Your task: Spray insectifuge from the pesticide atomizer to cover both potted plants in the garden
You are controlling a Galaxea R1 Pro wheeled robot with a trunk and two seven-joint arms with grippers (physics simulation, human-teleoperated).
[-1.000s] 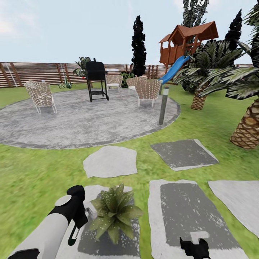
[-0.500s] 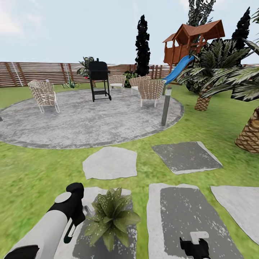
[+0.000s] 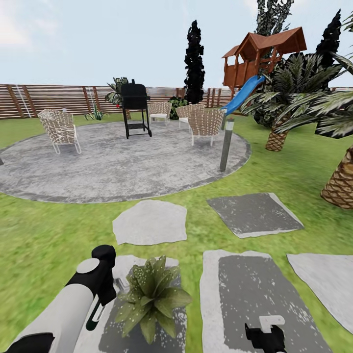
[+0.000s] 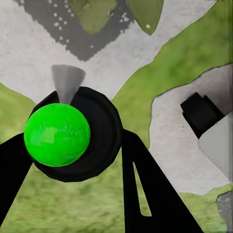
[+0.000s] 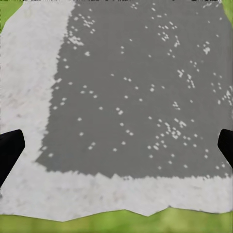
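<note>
A low potted plant with pointed green leaves stands on a grey stepping stone close in front of me. My left gripper hangs just to its left, shut on the pesticide atomizer. In the left wrist view the atomizer shows a dark round body, a bright green cap and a grey nozzle cone aimed toward the plant's leaves; black fingers flank it. A second small spiky potted plant sits far off by the fence. My right gripper is open over a stone slab.
Beyond several stepping stones lies the round paved patio with wicker chairs, a black grill and a grey post. Palms crowd the right side. A brown slatted fence closes the back.
The camera turned slightly about a second ago, shifting the whole picture; since then it holds still. My left gripper with the atomizer has barely moved beside the plant.
</note>
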